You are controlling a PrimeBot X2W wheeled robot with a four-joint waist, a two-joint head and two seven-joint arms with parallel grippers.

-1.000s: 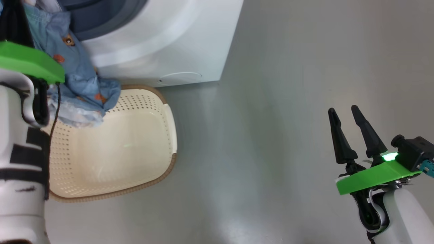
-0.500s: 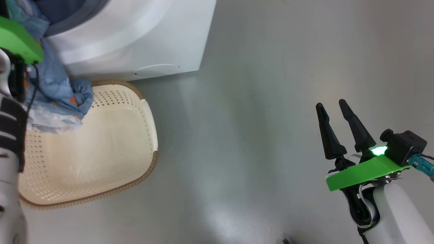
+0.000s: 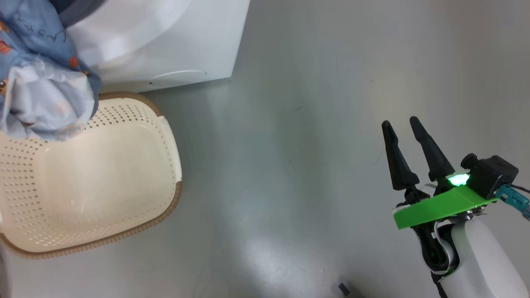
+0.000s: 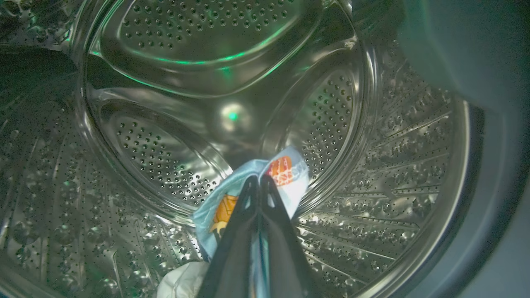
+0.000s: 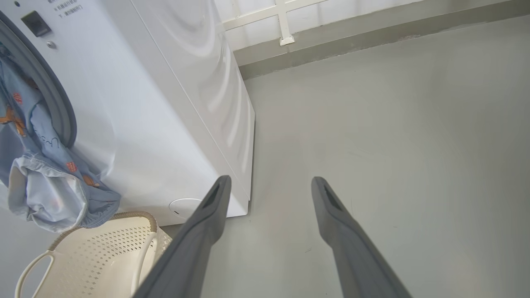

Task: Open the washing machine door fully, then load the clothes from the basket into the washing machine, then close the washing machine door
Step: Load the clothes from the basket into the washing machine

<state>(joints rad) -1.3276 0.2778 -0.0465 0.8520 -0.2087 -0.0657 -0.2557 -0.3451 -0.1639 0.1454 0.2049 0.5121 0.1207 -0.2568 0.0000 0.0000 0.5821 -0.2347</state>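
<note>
Two left fingers [image 4: 240, 231] pinch the clothes [image 3: 41, 91], trailing down from drum [image 4: 207, 62]; right fingers [image 3: 397, 165] spread.

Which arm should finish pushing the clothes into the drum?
Left. The left gripper, shut on the light blue, orange-printed clothes, reaches into the perforated steel drum; the right gripper hangs open over the grey floor.
</note>
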